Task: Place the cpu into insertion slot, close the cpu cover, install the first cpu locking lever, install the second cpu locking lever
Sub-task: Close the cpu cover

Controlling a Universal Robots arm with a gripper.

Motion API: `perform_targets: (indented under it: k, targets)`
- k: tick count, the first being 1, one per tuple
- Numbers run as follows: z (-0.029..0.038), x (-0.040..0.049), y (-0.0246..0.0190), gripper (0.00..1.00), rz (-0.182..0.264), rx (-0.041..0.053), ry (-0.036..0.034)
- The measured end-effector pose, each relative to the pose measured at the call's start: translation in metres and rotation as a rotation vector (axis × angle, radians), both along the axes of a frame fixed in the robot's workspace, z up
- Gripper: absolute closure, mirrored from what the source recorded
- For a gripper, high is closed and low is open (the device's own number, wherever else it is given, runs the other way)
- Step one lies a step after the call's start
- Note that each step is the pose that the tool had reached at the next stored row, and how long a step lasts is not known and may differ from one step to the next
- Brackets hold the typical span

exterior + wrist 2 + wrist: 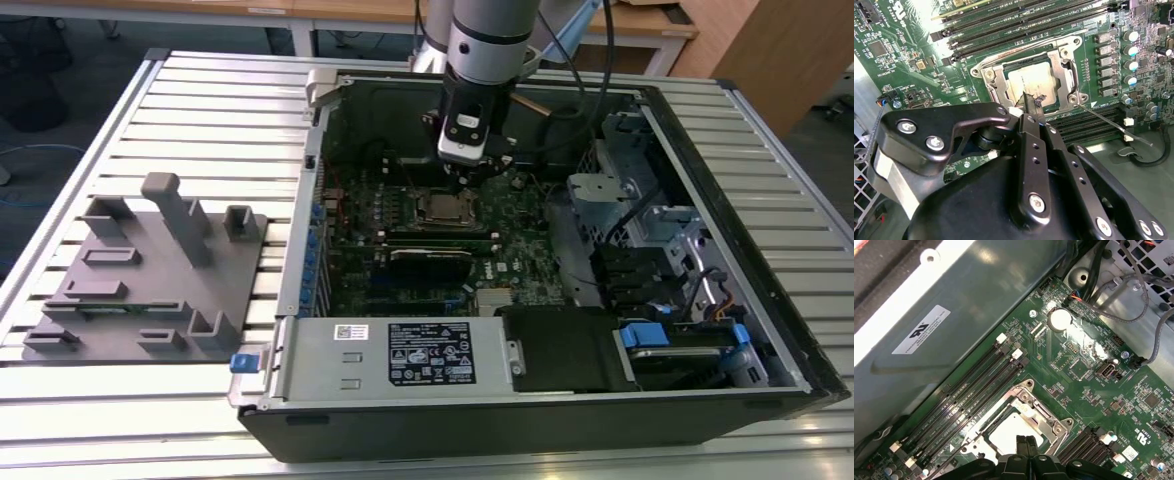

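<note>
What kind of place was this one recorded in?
Probably a robotics lab or workshop: an open desktop computer case lies on a slatted aluminium table, with a grey fixture tray beside it and wooden desks behind.

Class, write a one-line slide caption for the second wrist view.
Gripper poised over the cpu, cover lying around it.

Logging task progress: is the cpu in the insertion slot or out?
In. The cpu's silver-grey top lies flat inside the insertion slot's metal rim in the second wrist view.
</note>
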State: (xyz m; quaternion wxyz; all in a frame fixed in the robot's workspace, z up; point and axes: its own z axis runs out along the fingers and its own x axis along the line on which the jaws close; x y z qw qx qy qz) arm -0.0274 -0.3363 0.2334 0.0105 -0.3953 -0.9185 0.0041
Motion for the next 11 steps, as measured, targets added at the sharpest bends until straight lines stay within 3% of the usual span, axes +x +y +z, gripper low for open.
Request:
perform_targets:
  k: [4,5,11]
  targets:
    - [0.0000,0.0000,0.0000,0.90,0.013,0.0000,0.0000]
    - [0.0000,0.0000,0.0000,0.90,0.056,0.0000,0.0000]
    - [0.0000,0.0000,0.0000,0.90,0.084,0.0000,0.0000]
